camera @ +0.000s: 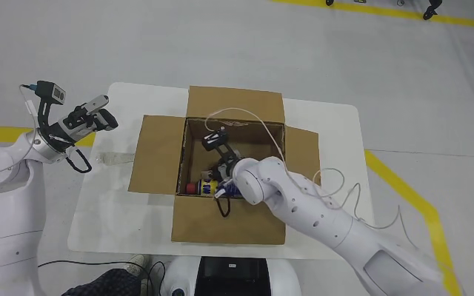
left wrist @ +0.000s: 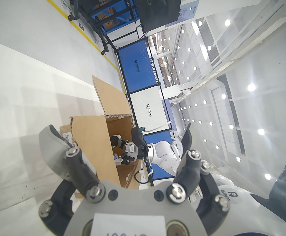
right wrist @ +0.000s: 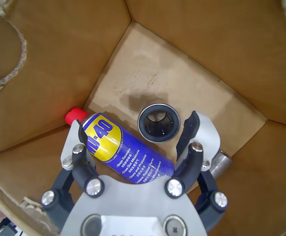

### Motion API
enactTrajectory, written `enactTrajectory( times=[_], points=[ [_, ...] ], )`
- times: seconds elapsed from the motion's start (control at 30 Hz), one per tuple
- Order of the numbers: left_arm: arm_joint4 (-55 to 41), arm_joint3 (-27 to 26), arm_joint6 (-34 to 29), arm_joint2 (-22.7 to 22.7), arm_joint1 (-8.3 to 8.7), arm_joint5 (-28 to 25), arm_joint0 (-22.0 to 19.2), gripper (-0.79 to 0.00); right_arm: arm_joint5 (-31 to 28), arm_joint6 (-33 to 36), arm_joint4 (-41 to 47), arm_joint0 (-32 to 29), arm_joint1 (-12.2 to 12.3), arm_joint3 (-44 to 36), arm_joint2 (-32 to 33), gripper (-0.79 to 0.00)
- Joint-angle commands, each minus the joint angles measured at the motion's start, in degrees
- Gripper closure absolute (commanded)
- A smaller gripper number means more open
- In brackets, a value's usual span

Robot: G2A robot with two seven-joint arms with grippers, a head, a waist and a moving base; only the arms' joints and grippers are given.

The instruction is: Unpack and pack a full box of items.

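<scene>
R gripper down inside box, jaws wide, empty, over spray can; wrist cam shows black ring, metal cyl beside it. L gripper at box's 9 o'clock, fingers spread, empty.

place: looks like a big factory-style robotics lab or test hall, definitely not someone's home
floor: smooth pale grey, with yellow tape lines marking off zones
ceiling: high and white, rows of round lights
walls: blue partition panels and a white pegboard panel in black frames
gear: a big dark screen on a stand, a black frame on wheels by a yellow line
work spot: plain white table out on the open floor
</scene>
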Motion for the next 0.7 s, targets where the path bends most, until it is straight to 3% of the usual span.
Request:
enactTrajectory(
  times=[0.0, 0.1, 0.2, 0.27, 0.37, 0.67],
  points=[
    [0.0, 0.0, 0.0, 0.0, 0.0, 0.0, 0.0, -0.785, -0.13, 0.18, 0.14, 0.08, -0.42, 1.01, -0.2, -0.785],
    [0.0, 0.0, 0.0, 0.0, 0.0, 0.0, 0.0, -0.785, -0.25, 0.43, 0.23, 0.21, -1.16, 2.59, -0.52, -0.782],
    [0.0, 0.0, 0.0, 0.0, 0.0, 0.0, 0.0, -0.785, -0.54, 0.5, 0.36, 0.2, -1.76, 3.63, -0.56, -0.634],
    [0.0, 0.0, 0.0, 0.0, 0.0, 0.0, 0.0, -0.785, -0.7, 0.53, 0.24, 0.19, -2.13, 4.1, -0.44, -0.332],
    [0.0, 0.0, 0.0, 0.0, 0.0, 0.0, 0.0, -0.785, -0.92, 0.74, 0.01, 0.11, -2.45, 4.24, -0.17, 0.0],
    [0.0, 0.0, 0.0, 0.0, 0.0, 0.0, 0.0, -0.785, -0.2, 1.04, -2.61, -1.31, -2.44, 1.69, 2.22, 0.0]
  ],
)
